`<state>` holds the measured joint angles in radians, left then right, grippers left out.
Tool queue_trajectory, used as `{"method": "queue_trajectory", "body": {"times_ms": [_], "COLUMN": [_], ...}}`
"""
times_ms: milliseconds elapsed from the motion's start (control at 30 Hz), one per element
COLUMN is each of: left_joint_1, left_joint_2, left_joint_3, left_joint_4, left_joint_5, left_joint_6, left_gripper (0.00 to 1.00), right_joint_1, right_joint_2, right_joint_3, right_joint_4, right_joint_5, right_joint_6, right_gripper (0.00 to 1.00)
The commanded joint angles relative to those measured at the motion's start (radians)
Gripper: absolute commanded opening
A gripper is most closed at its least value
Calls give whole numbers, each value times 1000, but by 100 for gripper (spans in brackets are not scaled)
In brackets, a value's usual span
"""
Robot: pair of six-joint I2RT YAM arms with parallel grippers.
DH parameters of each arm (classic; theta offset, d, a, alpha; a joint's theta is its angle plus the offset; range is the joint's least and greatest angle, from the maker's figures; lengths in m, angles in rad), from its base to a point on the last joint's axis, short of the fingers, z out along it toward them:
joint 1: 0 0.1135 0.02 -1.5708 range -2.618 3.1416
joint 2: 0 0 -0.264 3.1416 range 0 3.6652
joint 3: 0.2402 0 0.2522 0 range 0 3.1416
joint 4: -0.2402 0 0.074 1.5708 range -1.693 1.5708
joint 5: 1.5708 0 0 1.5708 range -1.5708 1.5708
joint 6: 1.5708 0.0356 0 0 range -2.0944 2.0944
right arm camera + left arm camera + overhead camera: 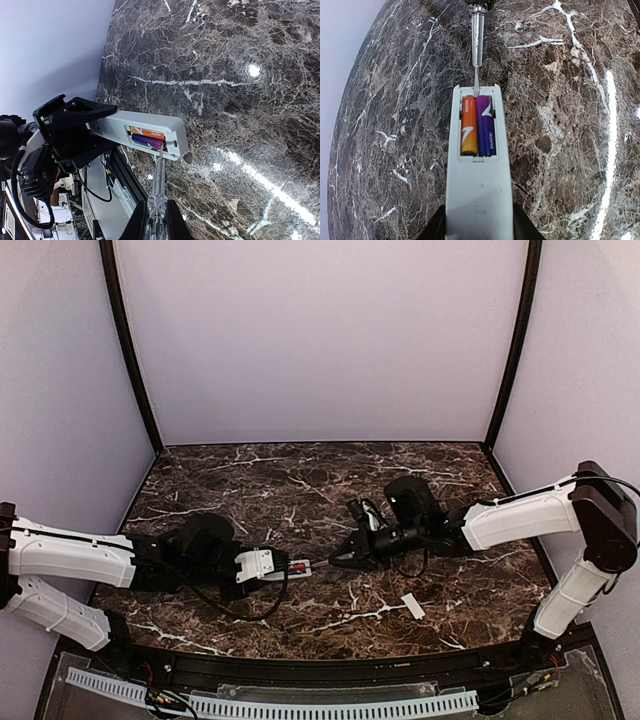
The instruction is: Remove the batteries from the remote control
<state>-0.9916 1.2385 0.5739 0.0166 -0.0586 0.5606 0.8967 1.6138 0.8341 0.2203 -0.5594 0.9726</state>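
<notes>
The white remote control (479, 190) lies back up, its recess uncovered, and my left gripper (479, 227) is shut on its near end. Two batteries sit side by side in the recess, one orange (469, 125) and one purple (485, 125). My right gripper (157, 225) is shut on a clear-handled screwdriver (159, 185). The screwdriver's tip rests at the far end of the recess, by the purple battery (146, 142). From above, the remote control (292, 567) lies between the left gripper (262, 566) and the right gripper (350, 552), just over the marble table.
A small flat white cover piece (412, 606) lies on the dark marble table (300, 480), near the front right. Lilac walls close in the back and both sides. A black rail (320, 670) runs along the near edge.
</notes>
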Motion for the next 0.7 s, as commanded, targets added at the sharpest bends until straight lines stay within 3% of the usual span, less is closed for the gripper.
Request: {"method": "queue_trajectory", "body": {"times_ms": [0, 667], "left_joint_1": [-43, -44], "left_joint_2": [30, 87], "left_joint_3": [85, 107], "left_joint_4": [232, 177], "left_joint_5": [138, 80], "left_joint_6": [16, 57], "left_gripper": [0, 0], "right_joint_1": [139, 132], "right_joint_2": [-29, -155], "right_joint_3": [144, 109], "right_joint_4": [382, 304], "right_joint_5": [-297, -224], "right_joint_6": [-22, -3], "right_gripper": [0, 0]}}
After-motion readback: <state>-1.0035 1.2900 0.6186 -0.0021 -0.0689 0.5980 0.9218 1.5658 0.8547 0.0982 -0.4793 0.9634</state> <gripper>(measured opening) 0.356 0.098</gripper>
